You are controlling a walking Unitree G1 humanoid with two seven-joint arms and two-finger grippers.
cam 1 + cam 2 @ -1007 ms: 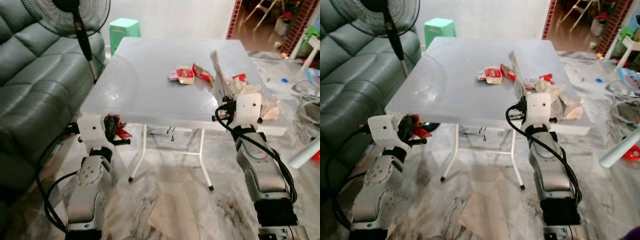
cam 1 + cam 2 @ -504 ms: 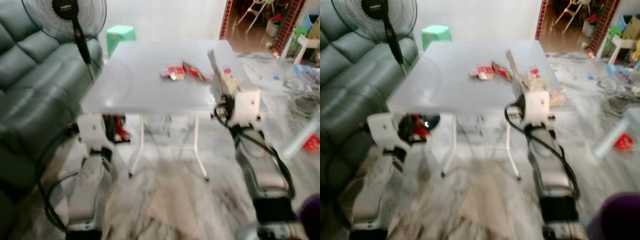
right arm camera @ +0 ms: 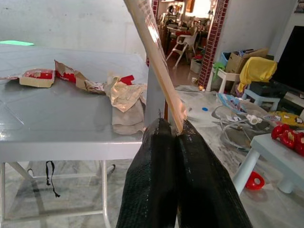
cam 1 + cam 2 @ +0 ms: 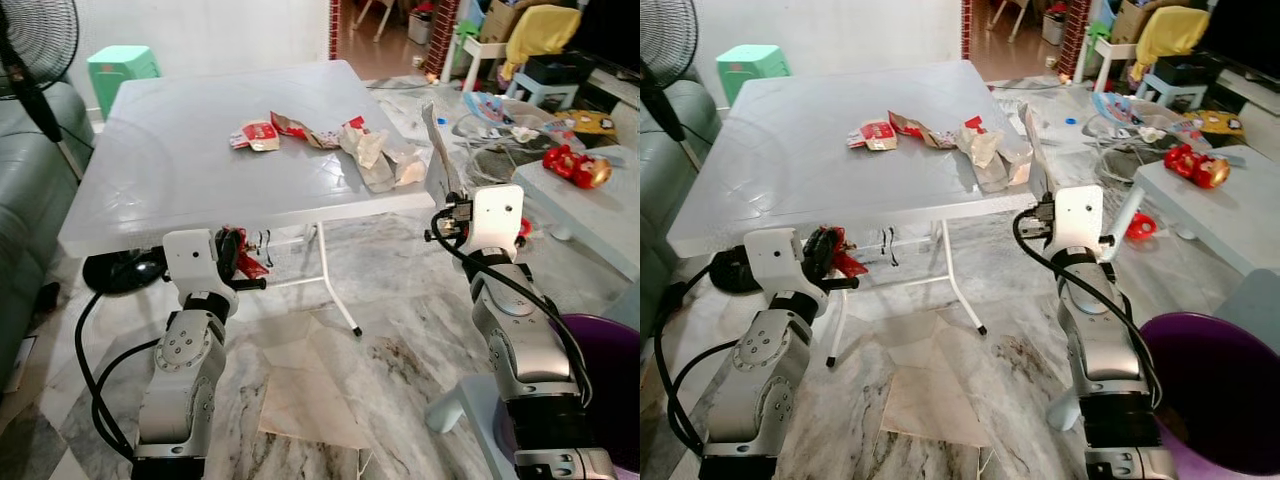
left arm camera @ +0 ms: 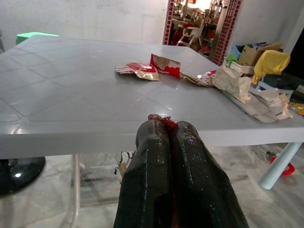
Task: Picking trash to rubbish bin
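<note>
My left gripper [image 4: 236,262] hangs just in front of and a little above the front edge of the white folding table [image 4: 160,180], shut on a crumpled red wrapper [image 5: 164,121]. Level with the table's right edge, my right gripper [image 4: 447,217] is shut on the lower end of a long tan strip [image 3: 154,42] that slants upward. On the tabletop lie red snack wrappers [image 4: 256,134] and a heap of crumpled paper bags [image 4: 380,160]. A purple rubbish bin [image 4: 1210,395] stands at the lower right, beside my right arm.
A green stool [image 4: 120,68] and a standing fan [image 4: 25,50] stand behind the table on the left, next to a grey sofa [image 4: 20,190]. A low white table [image 4: 590,195] with red things and other clutter is on the right. Flat cardboard [image 4: 310,390] lies on the marble floor.
The whole view has swung to the right, so the sofa has slid out to the left and the purple bin has come in. Both grippers keep their holds.
</note>
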